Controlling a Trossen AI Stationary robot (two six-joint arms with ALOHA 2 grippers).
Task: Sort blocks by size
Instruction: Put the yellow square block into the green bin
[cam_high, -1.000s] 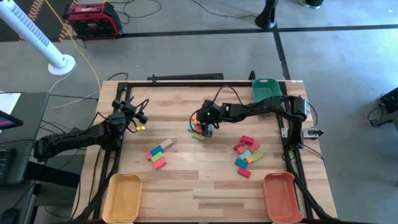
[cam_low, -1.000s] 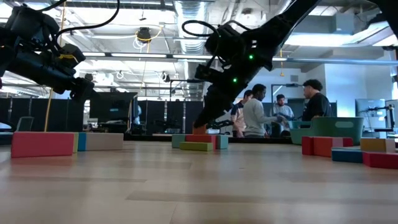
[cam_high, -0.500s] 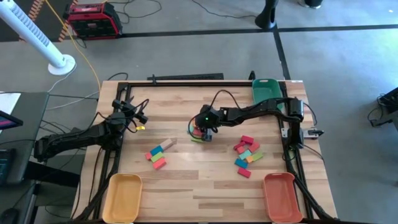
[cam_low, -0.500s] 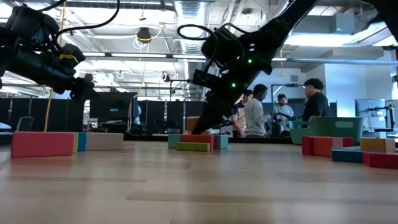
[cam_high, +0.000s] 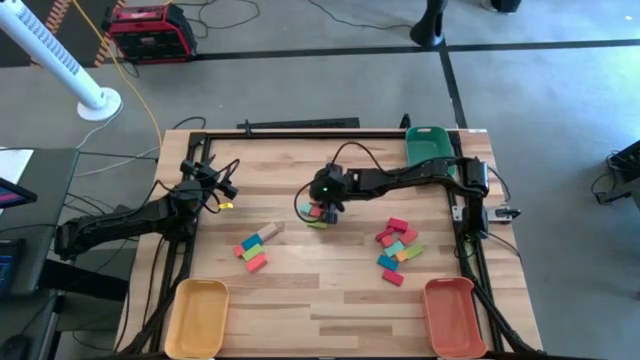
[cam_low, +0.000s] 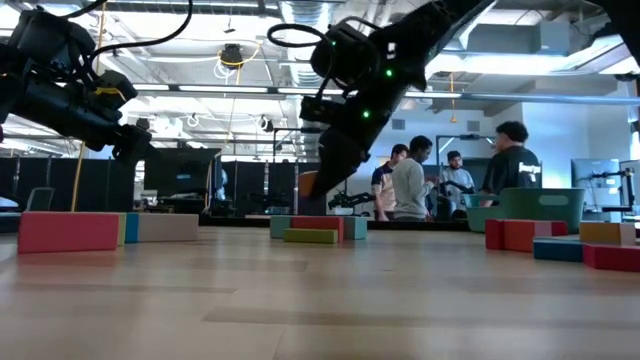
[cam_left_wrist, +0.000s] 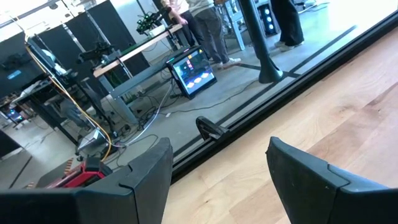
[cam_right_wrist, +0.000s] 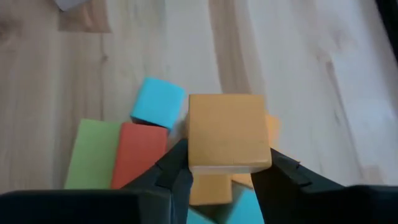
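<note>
At the table's near edge a yellow tray (cam_high: 198, 315) fills the left corner and an orange tray (cam_high: 454, 314) the right corner. Farther in, toward the left side, lies a short row of blocks (cam_high: 256, 245): red, green, teal and tan. Toward the right side lies a larger heap of blocks (cam_high: 396, 250), red, teal, green and orange, touching one another.

Around the middle of the table the right gripper (cam_right_wrist: 221, 171) hangs above a small cluster of blocks (cam_high: 316, 213). Its fingers are clamped on the sides of an orange cube (cam_right_wrist: 227, 132), which is raised clear of the wood. Under it lie a teal cube (cam_right_wrist: 158, 102), a red block (cam_right_wrist: 138, 154) and a green block (cam_right_wrist: 93, 154) side by side.

The left gripper (cam_left_wrist: 217, 168) hovers over the left edge of the table, fingers apart with nothing between them.

A green tray (cam_high: 429, 143) stands in the far right corner. Beyond the table, people (cam_low: 420, 178) stand in the room.
</note>
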